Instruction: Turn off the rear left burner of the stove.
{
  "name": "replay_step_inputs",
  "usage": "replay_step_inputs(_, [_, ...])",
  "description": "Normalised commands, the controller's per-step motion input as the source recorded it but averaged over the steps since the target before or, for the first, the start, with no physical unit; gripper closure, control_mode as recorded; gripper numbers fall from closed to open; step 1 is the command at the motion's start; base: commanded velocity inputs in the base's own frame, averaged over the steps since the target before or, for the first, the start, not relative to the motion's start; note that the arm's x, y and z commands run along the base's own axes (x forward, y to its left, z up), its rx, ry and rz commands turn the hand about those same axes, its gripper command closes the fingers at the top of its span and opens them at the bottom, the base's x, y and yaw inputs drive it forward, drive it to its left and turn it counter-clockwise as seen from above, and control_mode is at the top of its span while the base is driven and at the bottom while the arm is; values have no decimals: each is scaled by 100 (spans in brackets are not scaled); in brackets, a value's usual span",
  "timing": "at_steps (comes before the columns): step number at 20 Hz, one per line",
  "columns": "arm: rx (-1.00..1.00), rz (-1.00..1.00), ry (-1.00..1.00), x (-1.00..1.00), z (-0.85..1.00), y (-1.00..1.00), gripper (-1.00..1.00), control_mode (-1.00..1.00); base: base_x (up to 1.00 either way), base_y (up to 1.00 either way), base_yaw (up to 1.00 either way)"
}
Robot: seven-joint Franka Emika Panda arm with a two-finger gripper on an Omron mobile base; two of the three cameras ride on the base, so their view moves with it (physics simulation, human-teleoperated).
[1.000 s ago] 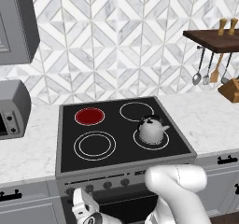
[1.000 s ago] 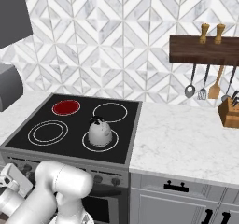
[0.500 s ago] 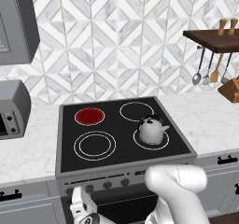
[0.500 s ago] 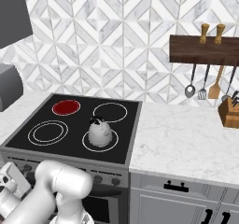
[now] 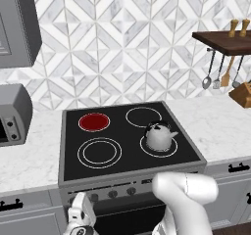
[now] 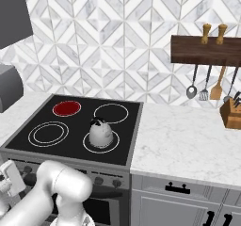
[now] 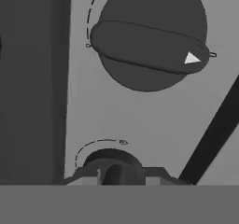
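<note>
Hand view: the two-finger gripper [image 7: 120, 174] sits at a small dark round knob [image 7: 112, 164] on the grey steel stove [image 5: 130, 176] front; finger spacing cannot be determined. A larger dark knob [image 7: 149, 38] (white pointer mark) lies beyond. The solid red rear left burner [image 5: 94, 122] glows behind the ringed front zone.

the grey steel stove with a flat black glass top [image 5: 68, 153] stands between two stretches of white marble counter [image 5: 220, 129], up and beyond the white two-finger gripper [image 5: 78, 218], which sits low at the stove's front by the row of small dark knobs [image 5: 112, 194]. on the glass, a rounded silver kettle [image 5: 159, 137] rests on the near ring, off to the gripper's right. the small rear left burner [image 5: 94, 122] glows solid red, straight beyond the gripper. on the left counter stands a grey toaster oven [image 5: 13, 114]; on the far right counter, a wooden knife block [image 6: 231, 115].
</note>
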Motion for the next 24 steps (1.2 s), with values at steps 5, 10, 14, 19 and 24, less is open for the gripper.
replay_step_inputs(5, [26,-41,0,-6,0,-27,100,-100,0,0,0])
replay_step_inputs(10, [32,-46,-3,-17,0,-46,100,-100,0,0,0])
replay_step_inputs(14, [36,-49,-7,-27,-3,-56,100,-100,0,0,0])
replay_step_inputs(19, [37,-50,-12,-34,-8,-64,100,-100,0,0,0])
replay_step_inputs(24, [39,-50,-15,-30,-14,-63,100,-100,0,0,0])
